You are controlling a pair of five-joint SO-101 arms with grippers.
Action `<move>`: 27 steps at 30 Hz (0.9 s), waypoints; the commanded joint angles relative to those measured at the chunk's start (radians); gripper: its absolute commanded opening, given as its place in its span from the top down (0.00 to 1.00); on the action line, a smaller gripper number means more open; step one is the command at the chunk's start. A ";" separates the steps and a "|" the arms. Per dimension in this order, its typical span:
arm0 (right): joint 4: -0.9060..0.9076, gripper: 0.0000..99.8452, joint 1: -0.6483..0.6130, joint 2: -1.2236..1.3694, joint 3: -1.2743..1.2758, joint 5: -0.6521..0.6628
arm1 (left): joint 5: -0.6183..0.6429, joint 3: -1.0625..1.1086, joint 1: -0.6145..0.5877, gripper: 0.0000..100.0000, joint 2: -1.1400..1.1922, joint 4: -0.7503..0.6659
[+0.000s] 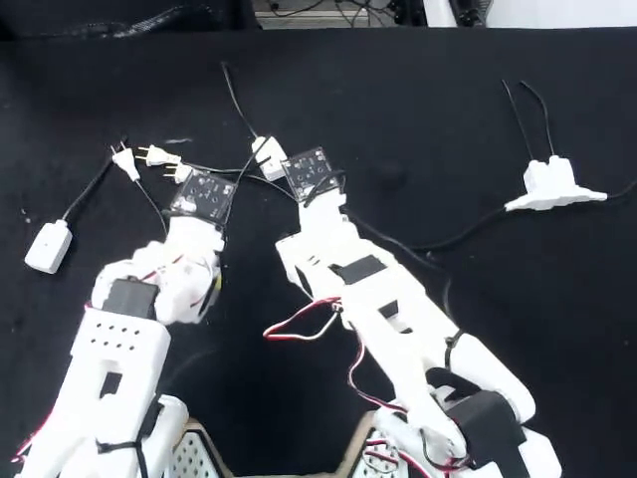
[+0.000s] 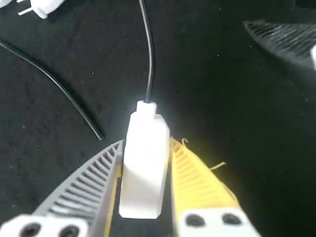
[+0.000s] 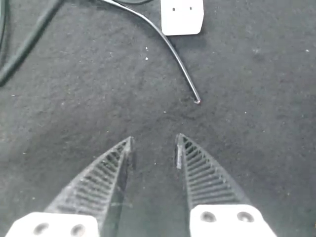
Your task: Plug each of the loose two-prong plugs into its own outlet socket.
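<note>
Task is looking early-stage, by my reading. Left pincer [image 2: 146,144] is pinching a white block [image 2: 143,173] by its long sides, and a black cord [image 2: 148,59] is running off the block's far end over the table [image 2: 237,148]. No prongs or slots are showing on the block, so I cannot tell whether it is a plug or a socket. Right pincer [image 3: 154,140] is hanging spread and empty just above the table. Ahead of it a white socket [image 3: 182,15] is lying with two slots showing and nothing in them. In the high view, loose plugs [image 1: 159,155] are lying clustered near the left arm's tip, prongs bare. A small white box [image 1: 48,246] on a cord is lying well apart on the left arm's side. A white piece [image 1: 550,184] with two thin wires is lying far off on the right arm's side, too small to tell whether anything is seated in it. No plug is showing as seated, so I am judging every insertion as not yet done.
</note>
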 commanded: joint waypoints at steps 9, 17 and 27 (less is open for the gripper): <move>-0.006 0.88 0.018 -0.045 -0.033 0.000 | 0.015 0.085 -0.074 0.81 -0.034 -0.112; -0.002 0.88 0.018 -0.045 -0.033 0.000 | 0.015 0.031 -0.245 0.81 -0.023 -0.109; -0.002 0.88 0.020 -0.048 -0.036 0.000 | 0.071 -0.050 -0.110 0.81 -0.025 0.008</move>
